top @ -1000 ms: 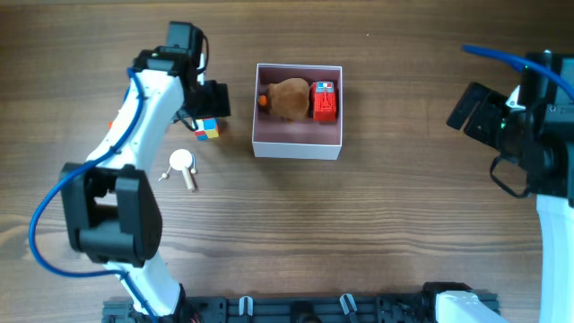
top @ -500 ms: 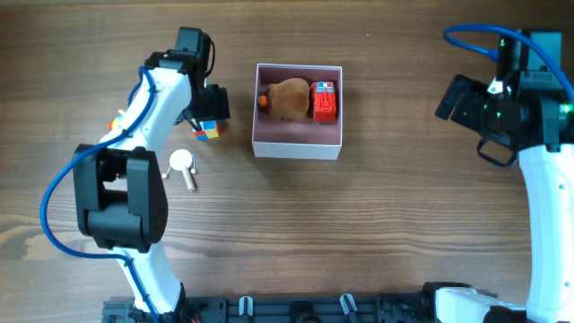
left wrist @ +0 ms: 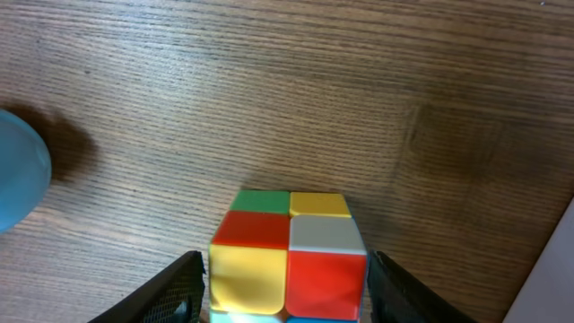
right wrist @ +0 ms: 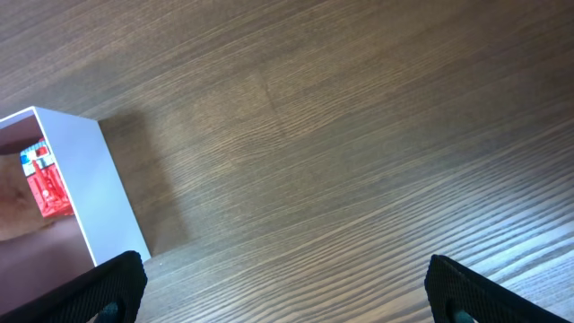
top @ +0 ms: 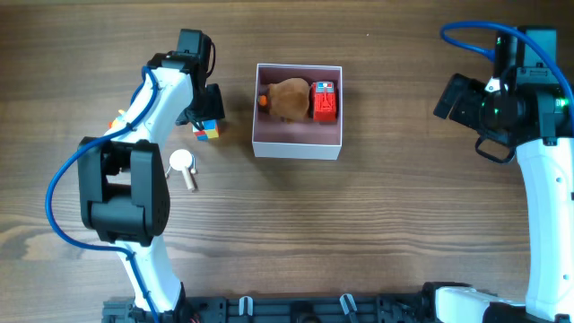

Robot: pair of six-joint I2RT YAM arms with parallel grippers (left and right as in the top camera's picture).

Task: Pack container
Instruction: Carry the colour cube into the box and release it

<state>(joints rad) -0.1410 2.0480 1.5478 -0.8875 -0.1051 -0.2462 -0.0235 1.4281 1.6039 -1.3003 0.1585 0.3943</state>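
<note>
The container (top: 298, 150) is a square white box with a pale pink inside, at the table's upper middle. A brown plush toy (top: 289, 99) and a red toy (top: 324, 100) lie in it. A small multicoloured cube (top: 206, 132) sits on the table left of the box. My left gripper (top: 208, 115) is open right over it. In the left wrist view its black fingers (left wrist: 184, 292) stand astride the cube (left wrist: 289, 256), with thin gaps on both sides. My right gripper (top: 451, 97) is open and empty, right of the box and apart from it. Its wrist view shows the box wall (right wrist: 90, 179).
A small white round object with a wooden stick (top: 184, 164) lies on the table below the cube. A pale blue thing (left wrist: 18, 170) shows at the left edge of the left wrist view. Bare wooden table lies between the box and my right gripper (right wrist: 287, 301).
My right arm has moved a little left and down, toward the box. My left arm has shifted slightly over the cube. The cube and the box have not moved.
</note>
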